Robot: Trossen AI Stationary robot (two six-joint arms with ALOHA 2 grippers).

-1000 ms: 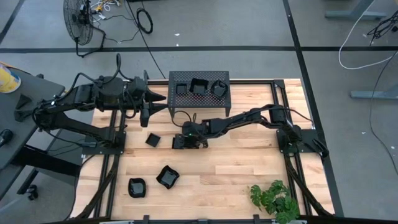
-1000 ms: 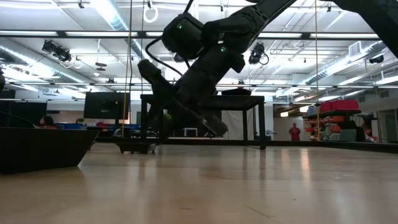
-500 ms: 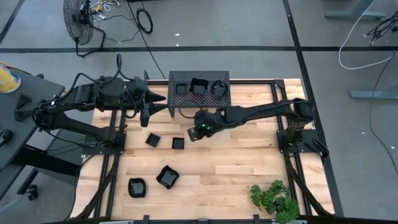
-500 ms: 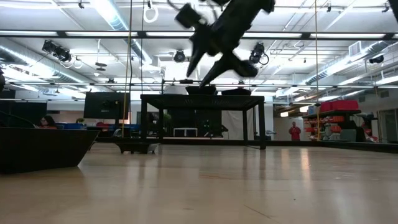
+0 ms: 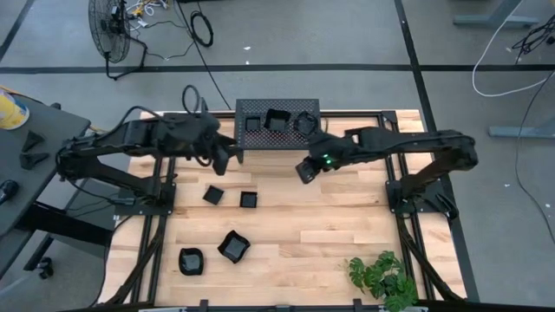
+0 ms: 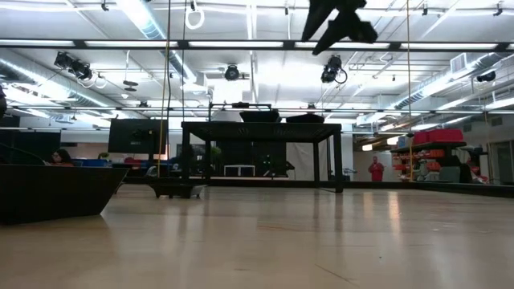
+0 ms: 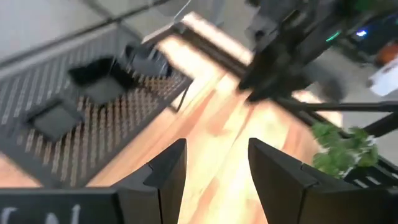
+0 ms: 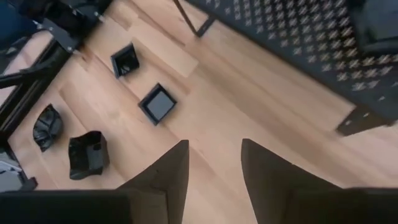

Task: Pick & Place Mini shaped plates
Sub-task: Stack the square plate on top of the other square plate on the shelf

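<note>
Mini shaped plates: four lie on the worktop, namely two lower left and two small squares; three rest on the perforated stand. Left claw, spread and empty, hovers beside the stand's left corner; right claw, spread and empty, hangs before the stand. Risk: crossing reaches could collide, or strike the stand.
</note>
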